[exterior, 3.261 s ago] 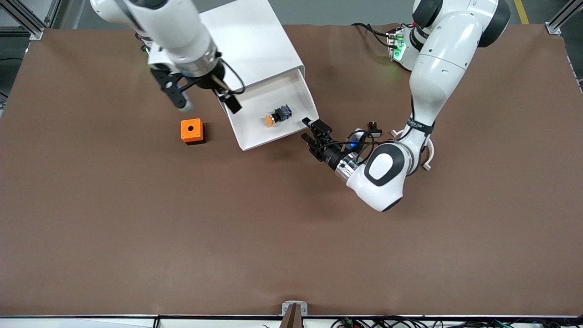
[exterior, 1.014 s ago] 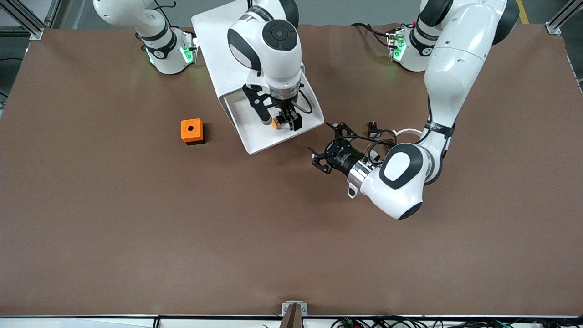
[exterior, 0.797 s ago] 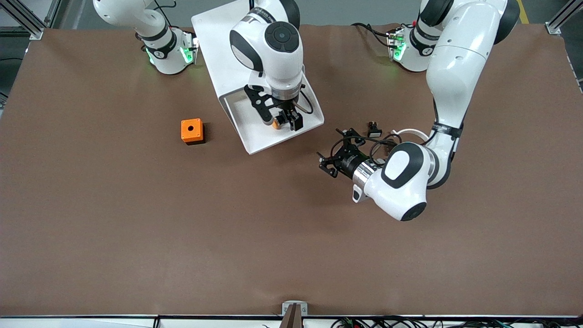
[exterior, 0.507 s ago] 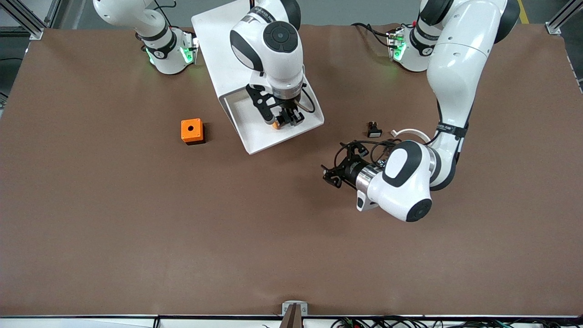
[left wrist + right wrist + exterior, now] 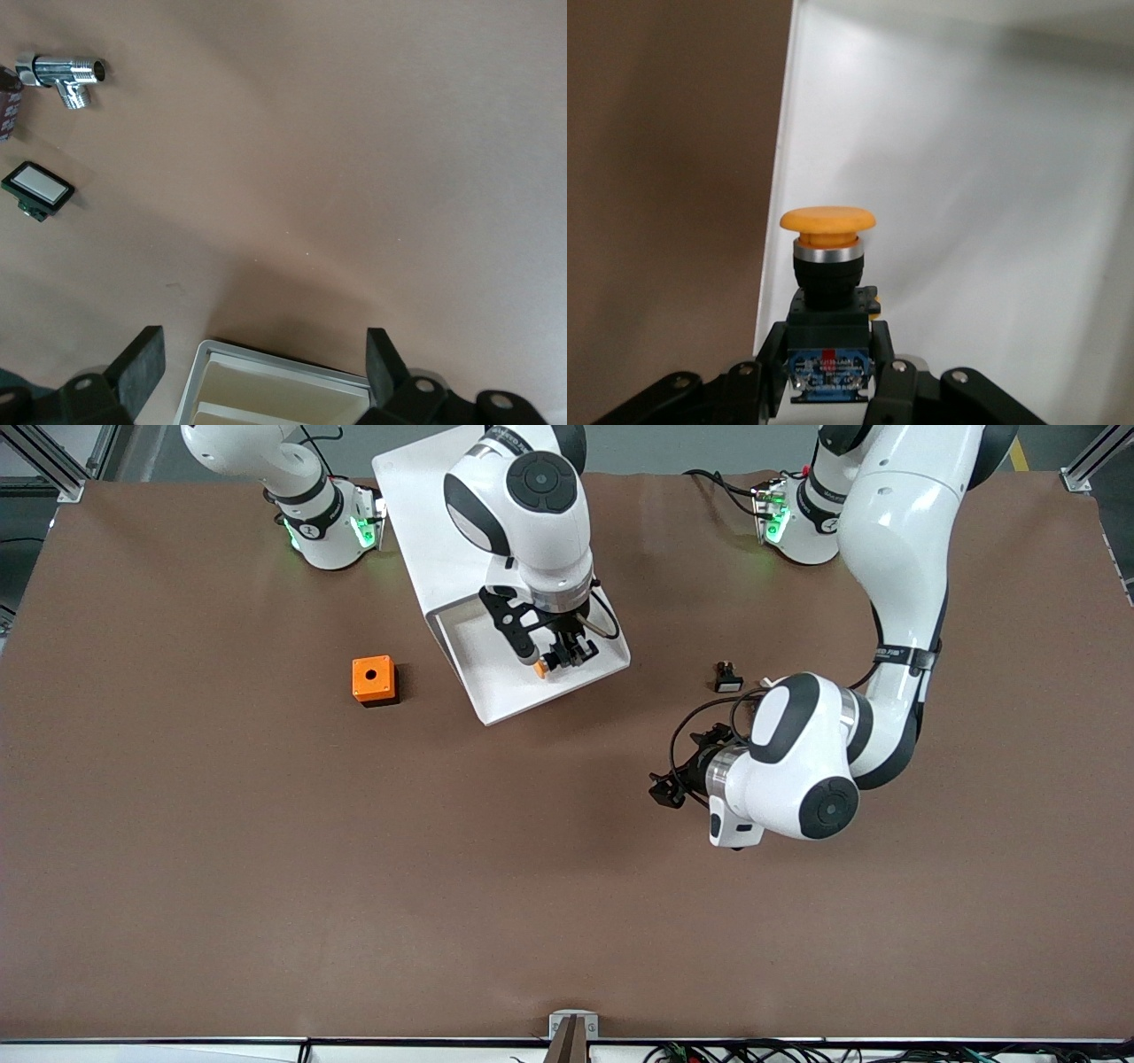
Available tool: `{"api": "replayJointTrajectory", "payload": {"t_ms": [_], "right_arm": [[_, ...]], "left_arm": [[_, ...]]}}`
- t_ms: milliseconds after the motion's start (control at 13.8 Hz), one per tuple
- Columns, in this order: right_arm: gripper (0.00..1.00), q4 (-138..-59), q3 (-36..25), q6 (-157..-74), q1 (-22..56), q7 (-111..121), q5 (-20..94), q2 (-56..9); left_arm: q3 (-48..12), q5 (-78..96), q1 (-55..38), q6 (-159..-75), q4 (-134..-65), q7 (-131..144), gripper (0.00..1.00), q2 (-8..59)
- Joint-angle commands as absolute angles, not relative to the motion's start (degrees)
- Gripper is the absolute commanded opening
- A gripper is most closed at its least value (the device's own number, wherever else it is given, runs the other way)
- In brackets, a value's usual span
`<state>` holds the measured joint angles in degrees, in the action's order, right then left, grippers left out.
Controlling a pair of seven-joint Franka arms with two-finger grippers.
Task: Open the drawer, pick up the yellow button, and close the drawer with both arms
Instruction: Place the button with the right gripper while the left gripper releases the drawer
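Both arms have moved: the right gripper (image 5: 551,658), upper middle of frame, now clamps the button (image 5: 542,669) over the drawer (image 5: 496,691); the left gripper (image 5: 666,790), spread wide, has retreated lower.

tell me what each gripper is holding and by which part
The right gripper holds the button by its black body, orange cap sticking out, over the open drawer. The left gripper is open and holds nothing.

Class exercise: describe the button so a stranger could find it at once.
Start at the open white drawer toward the right arm's end of the table. Over it, the right pincer is shut on the button. Its round orange-yellow cap on a black body differs from the orange cube with a hole.
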<state>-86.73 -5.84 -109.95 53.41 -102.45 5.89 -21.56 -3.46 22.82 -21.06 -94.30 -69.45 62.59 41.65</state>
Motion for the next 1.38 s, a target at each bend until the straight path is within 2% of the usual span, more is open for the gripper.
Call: {"api": "replayJointTrajectory", "payload": {"t_ms": [0,217,507,870,1304], "right_arm": [[0.0,-78.9,-6.0,-100.8,47.0,-88.3,6.8,-21.8],[0.0,-79.0,-6.5,-93.6,36.9,-62.5,5.2,-19.0],[0.0,-81.7,-6.9,-92.5,20.3,-35.0,3.3,-17.0],[0.0,-91.2,-6.9,-104.7,3.7,-11.7,2.8,-17.0],[0.0,-112.1,-6.9,-130.5,-6.3,3.6,1.4,-17.5]], "left_arm": [[0.0,18.1,-25.5,-95.9,-70.3,61.9,1.0,39.8],[1.9,16.8,-27.5,-101.1,-70.5,61.9,1.0,38.4],[1.9,15.8,-29.4,-102.4,-70.6,59.2,1.0,38.1],[1.4,9.3,-33.9,-103.8,-70.9,59.5,1.0,37.3],[1.5,7.2,-39.5,-104.0,-70.9,60.3,1.0,35.6]]}}
